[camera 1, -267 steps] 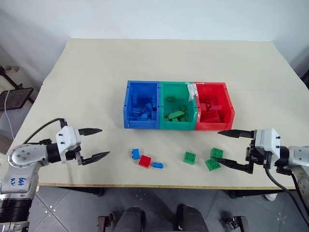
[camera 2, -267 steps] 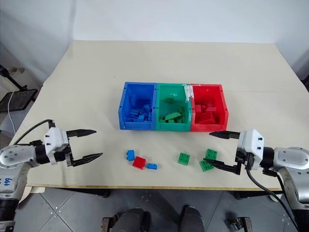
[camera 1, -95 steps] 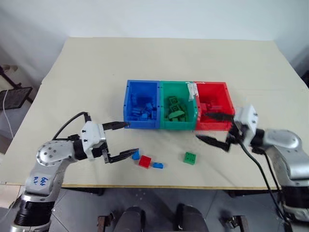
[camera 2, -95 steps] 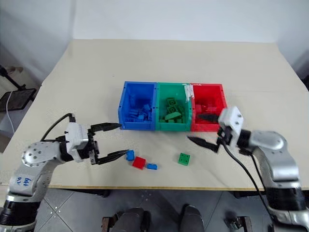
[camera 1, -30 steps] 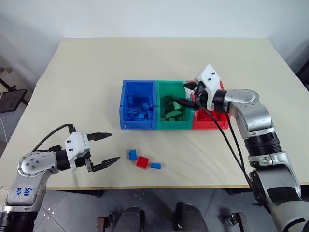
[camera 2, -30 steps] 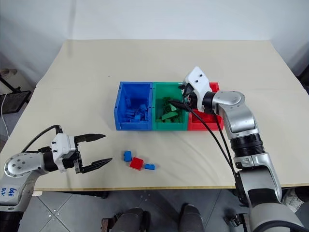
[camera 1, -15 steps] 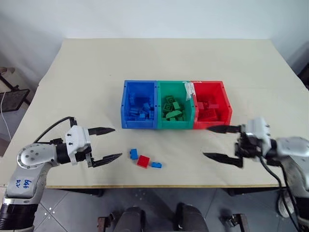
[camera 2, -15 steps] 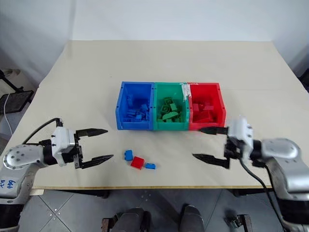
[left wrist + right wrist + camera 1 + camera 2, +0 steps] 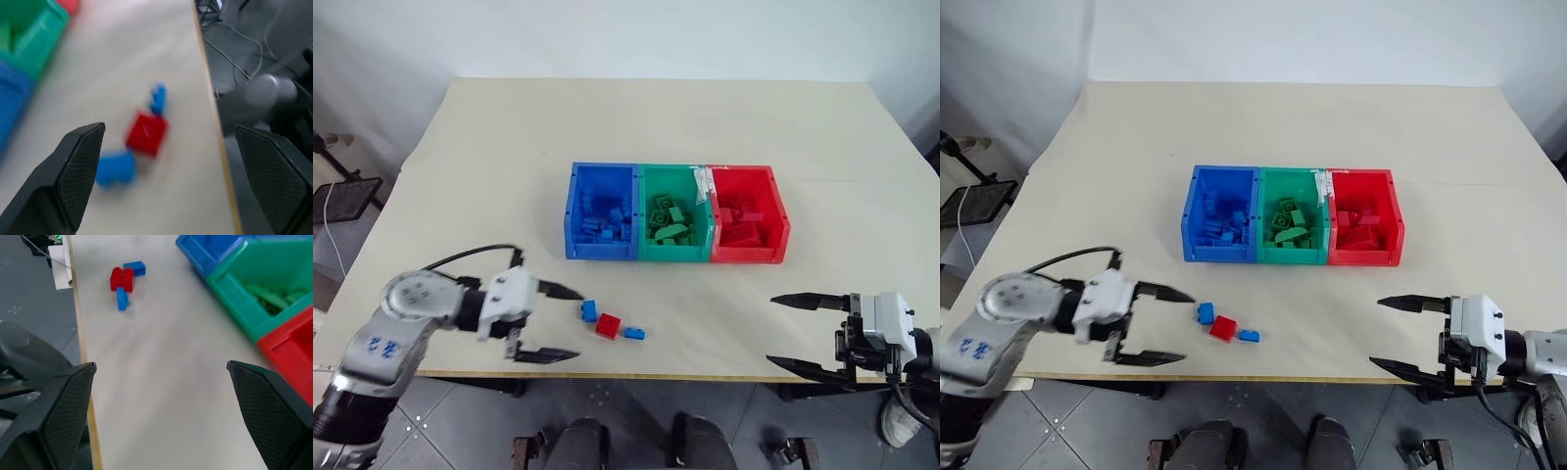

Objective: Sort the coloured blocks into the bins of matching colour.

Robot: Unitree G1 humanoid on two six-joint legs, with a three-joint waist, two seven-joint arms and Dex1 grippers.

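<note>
On the pale tabletop (image 9: 509, 147) three joined bins sit in a row near the middle: the blue bin (image 9: 574, 211) on the robot's left, the green bin (image 9: 642, 217) in the centre and the red bin (image 9: 781, 220) on the right, each already holding a heap of bricks of its own colour. Three loose bricks lie in a small cluster on the tabletop in front of the blue bin, close to the near edge: a blue brick (image 9: 588, 310), a red brick (image 9: 607, 326) just beside it, and a smaller blue brick (image 9: 633, 334) on the red one's far side from the first. The left tool (image 9: 558, 324) hangs low over the near part of the tabletop, just to the left of this cluster, its two black fingers spread wide apart and pointing toward the bricks; one fingertip reaches close to the blue brick, the other stays just short of the tabletop's front edge, and nothing is held between them. In the left wrist view the three bricks lie between its parted fingers, apart from both. The right tool (image 9: 795, 334) sits over the near right corner of the tabletop, well apart from the bricks and in front of the red bin, its fingers likewise wide apart and empty, pointing toward the left.
</note>
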